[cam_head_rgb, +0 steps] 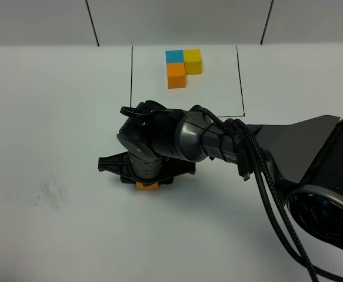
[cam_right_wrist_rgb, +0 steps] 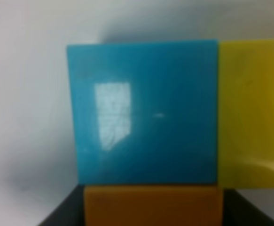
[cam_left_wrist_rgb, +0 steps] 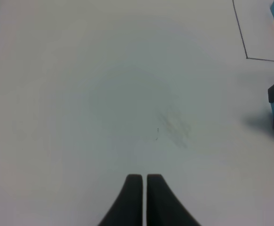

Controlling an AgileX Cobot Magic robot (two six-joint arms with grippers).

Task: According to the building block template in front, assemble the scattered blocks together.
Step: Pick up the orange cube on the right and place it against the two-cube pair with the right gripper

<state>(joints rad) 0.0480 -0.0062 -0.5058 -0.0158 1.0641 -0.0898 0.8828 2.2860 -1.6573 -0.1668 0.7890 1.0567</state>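
The building block template (cam_head_rgb: 183,67) is a blue, yellow and orange L of cubes inside a thin black-lined rectangle (cam_head_rgb: 132,76) at the back. My right gripper (cam_head_rgb: 147,178) reaches across to the middle left and points down, closed on an orange cube. In the right wrist view the blue cube (cam_right_wrist_rgb: 144,113) touches the yellow cube (cam_right_wrist_rgb: 252,113) at its side, and the orange cube (cam_right_wrist_rgb: 153,205) touches its edge. The dark fingers (cam_right_wrist_rgb: 61,216) flank the orange cube (cam_head_rgb: 147,186). From above, blue and yellow are hidden under the gripper. My left gripper (cam_left_wrist_rgb: 142,179) is shut, empty, over bare table.
The white table (cam_head_rgb: 53,117) has a faint grey smudge (cam_head_rgb: 50,194) left of the blocks, also seen in the left wrist view (cam_left_wrist_rgb: 174,125). The right arm and its cables (cam_head_rgb: 265,176) lie across the right half. A wall runs along the back.
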